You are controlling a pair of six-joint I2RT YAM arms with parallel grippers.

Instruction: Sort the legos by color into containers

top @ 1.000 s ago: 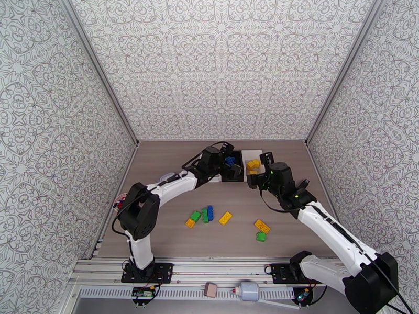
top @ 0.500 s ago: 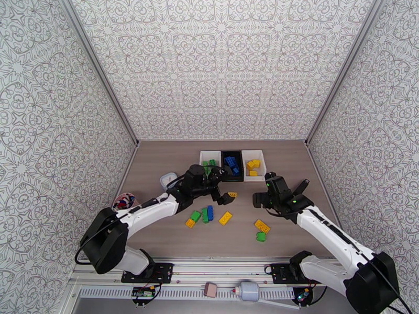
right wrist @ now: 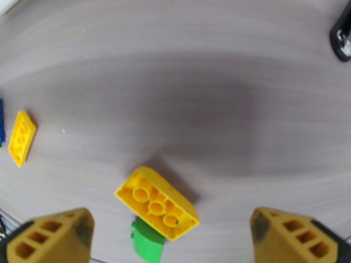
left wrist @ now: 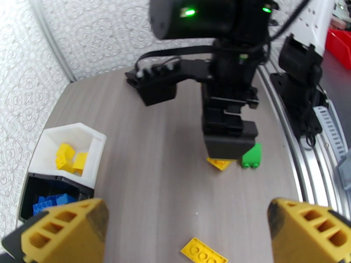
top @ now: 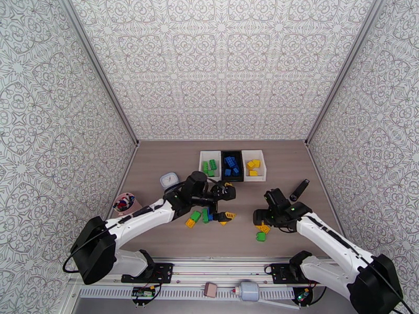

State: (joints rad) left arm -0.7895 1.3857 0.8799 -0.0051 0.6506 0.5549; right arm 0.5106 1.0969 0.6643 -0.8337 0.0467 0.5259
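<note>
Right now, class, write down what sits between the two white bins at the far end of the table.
A black bin holding blue bricks stands between the left white bin and the right white bin, seen in the top view.

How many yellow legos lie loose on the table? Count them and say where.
3. First brick left of the green and blue bricks; second brick below the left gripper; third brick below the right gripper, beside a green brick. Arms may hide others.
</note>
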